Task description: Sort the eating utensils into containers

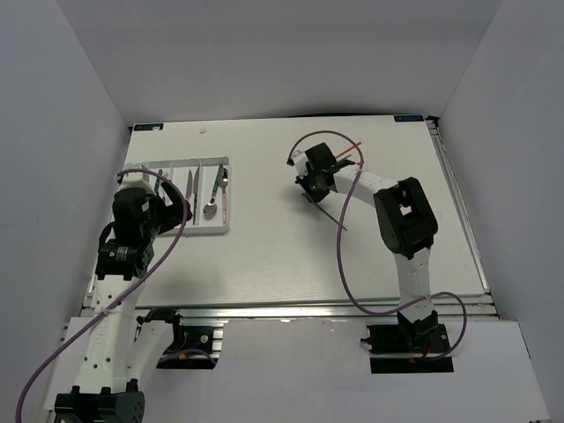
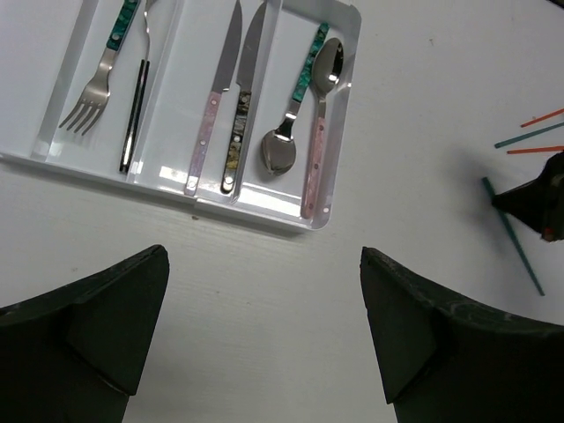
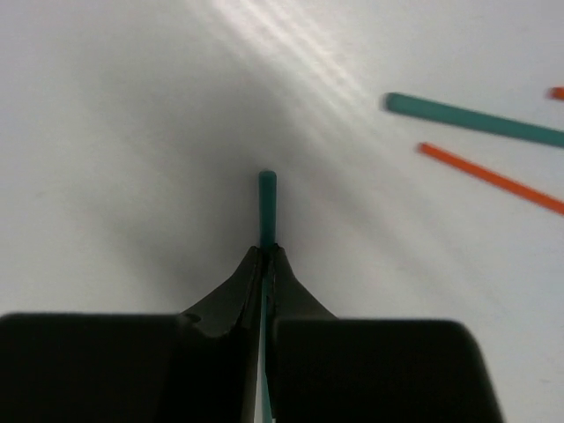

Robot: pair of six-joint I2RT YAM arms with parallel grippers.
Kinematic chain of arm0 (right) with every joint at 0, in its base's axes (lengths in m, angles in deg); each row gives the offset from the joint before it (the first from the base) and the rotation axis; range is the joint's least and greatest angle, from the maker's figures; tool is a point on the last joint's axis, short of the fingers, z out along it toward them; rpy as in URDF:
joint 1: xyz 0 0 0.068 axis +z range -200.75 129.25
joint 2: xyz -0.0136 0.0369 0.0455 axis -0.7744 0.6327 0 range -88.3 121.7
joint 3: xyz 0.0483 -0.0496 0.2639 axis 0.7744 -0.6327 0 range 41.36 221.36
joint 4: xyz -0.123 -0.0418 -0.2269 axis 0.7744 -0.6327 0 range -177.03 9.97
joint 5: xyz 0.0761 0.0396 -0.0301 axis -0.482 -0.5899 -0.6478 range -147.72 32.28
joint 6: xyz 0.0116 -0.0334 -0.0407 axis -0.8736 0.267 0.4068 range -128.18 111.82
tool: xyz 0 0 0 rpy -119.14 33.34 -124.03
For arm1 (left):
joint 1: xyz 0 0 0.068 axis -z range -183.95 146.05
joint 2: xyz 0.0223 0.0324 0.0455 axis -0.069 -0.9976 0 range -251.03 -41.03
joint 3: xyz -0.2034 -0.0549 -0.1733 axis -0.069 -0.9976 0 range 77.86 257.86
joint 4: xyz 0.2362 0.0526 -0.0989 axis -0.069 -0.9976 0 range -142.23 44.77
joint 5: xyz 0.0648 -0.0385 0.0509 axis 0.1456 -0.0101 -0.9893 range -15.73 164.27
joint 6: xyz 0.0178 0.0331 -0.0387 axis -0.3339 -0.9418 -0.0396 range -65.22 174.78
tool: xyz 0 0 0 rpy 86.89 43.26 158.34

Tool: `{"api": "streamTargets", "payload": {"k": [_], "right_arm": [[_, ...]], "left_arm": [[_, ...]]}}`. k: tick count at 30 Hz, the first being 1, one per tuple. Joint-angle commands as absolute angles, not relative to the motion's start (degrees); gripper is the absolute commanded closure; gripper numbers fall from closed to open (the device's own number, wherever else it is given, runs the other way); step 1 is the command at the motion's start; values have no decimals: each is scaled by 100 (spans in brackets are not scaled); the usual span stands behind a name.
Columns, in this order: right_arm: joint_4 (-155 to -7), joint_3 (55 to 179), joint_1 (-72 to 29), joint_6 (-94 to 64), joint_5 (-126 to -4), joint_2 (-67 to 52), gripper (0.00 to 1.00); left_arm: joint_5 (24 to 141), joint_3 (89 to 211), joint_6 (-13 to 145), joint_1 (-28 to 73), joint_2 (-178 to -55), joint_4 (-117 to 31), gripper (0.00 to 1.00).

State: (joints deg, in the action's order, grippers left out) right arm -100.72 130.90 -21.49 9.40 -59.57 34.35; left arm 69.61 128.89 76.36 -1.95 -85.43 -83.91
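The white tray (image 2: pixel 256 211) lies at the table's left (image 1: pixel 228 198). Its slots hold a teal-handled fork (image 2: pixel 106 62), a dark-handled utensil, a pink-handled knife (image 2: pixel 211 106), a dark patterned knife (image 2: pixel 242 106), a teal-handled spoon (image 2: pixel 291 115) and a pink-handled spoon (image 2: pixel 317 123). My left gripper (image 2: pixel 264 326) is open and empty over bare table, just in front of the tray. My right gripper (image 3: pixel 266 256) is shut on a teal-green chopstick (image 3: pixel 267 203), which runs to the lower right in the top view (image 1: pixel 333 216).
Loose on the table beside the right gripper lie another teal-green chopstick (image 3: pixel 476 119) and a red chopstick (image 3: pixel 493 176); a second red one (image 3: pixel 558 92) shows at the view's edge. White walls enclose the table on three sides.
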Motion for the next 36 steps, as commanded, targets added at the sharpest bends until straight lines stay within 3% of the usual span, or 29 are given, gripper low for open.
{"api": "streamTargets", "payload": {"k": [1, 3, 4, 8, 13, 16, 21, 31, 36], "right_arm": [[-10272, 12505, -1841, 362, -6410, 3144, 100], [-9851, 12337, -1832, -548, -6798, 2765, 100], [-9614, 12032, -1832, -946, -7149, 2276, 100], [-7754, 10769, -1823, -3222, -7705, 964, 100], [-4535, 9270, -1797, -5691, -8276, -258, 100], [-4155, 9129, -1622, -6142, -8128, -462, 100], [-3987, 8857, -1366, -6416, -7539, -830, 100], [-3732, 8592, -953, -6592, -7091, -1209, 100], [-3627, 8531, -848, -6637, -6933, -1201, 100]], "left_arm": [[7538, 12981, 7833, -176, -8357, -8181, 2], [7867, 12649, 8096, -176, -8295, -7847, 2], [8989, 12490, 8228, -176, -8269, -7306, 2], [10412, 11340, 9648, -97, -7935, -4994, 2], [10714, 10784, 10189, 525, -8180, -3356, 2], [10688, 10932, 9971, 1244, -8584, -3152, 2], [9899, 11600, 9135, 2038, -9401, -4022, 3], [9537, 12277, 8967, 2364, -10606, -3996, 32], [9738, 12418, 9072, 2540, -10949, -3707, 40]]}}
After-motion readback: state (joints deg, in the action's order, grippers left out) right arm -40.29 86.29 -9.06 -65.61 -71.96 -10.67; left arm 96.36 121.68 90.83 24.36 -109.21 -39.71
